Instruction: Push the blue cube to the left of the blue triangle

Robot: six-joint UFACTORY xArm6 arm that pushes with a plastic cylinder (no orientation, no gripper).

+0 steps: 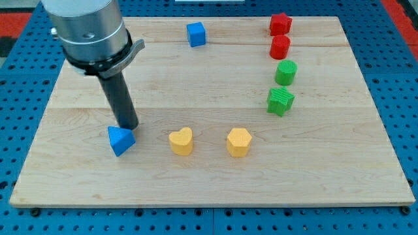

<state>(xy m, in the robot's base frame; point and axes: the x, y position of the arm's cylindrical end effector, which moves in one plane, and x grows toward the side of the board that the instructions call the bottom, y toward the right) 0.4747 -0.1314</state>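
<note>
The blue cube [196, 34] sits near the view's top, left of centre, on the wooden board [209, 176]. The blue triangle [121, 140] lies at the lower left. My tip [130, 126] is at the end of the dark rod, right at the triangle's upper right edge, touching or nearly touching it. The cube is far up and to the right of the tip.
A yellow heart block [181, 141] and a yellow hexagon-like block [239, 142] lie right of the triangle. Two red blocks [280, 24] [279, 47] and two green blocks [285, 72] [280, 101] form a column at the right.
</note>
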